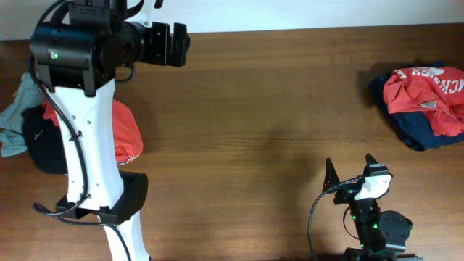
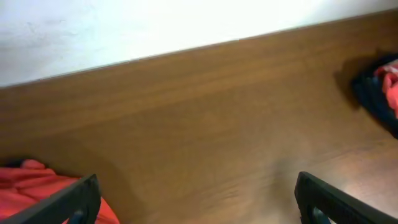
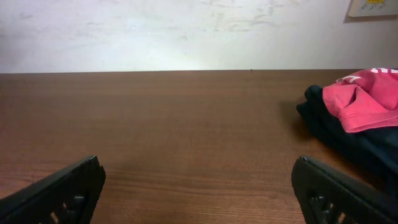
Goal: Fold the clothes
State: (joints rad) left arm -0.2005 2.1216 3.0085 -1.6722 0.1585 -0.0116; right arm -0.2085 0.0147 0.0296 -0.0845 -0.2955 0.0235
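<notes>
An orange-red T-shirt with white lettering (image 1: 424, 88) lies crumpled on a navy garment (image 1: 428, 130) at the table's far right. Both also show in the right wrist view, the T-shirt (image 3: 370, 99) on the navy garment (image 3: 333, 124). A second heap sits at the left edge: orange-red cloth (image 1: 125, 130), black cloth (image 1: 42, 143) and grey-green cloth (image 1: 16, 109). The orange-red cloth also shows in the left wrist view (image 2: 31, 186). My left gripper (image 1: 177, 45) (image 2: 199, 208) is open and empty, raised high above the table. My right gripper (image 1: 350, 170) (image 3: 199, 193) is open and empty, low near the front edge.
The brown wooden table (image 1: 261, 123) runs back to a white wall (image 3: 186, 31). My raised left arm (image 1: 87, 145) hides part of the left heap from above. The right arm's base (image 1: 377, 228) sits at the front edge.
</notes>
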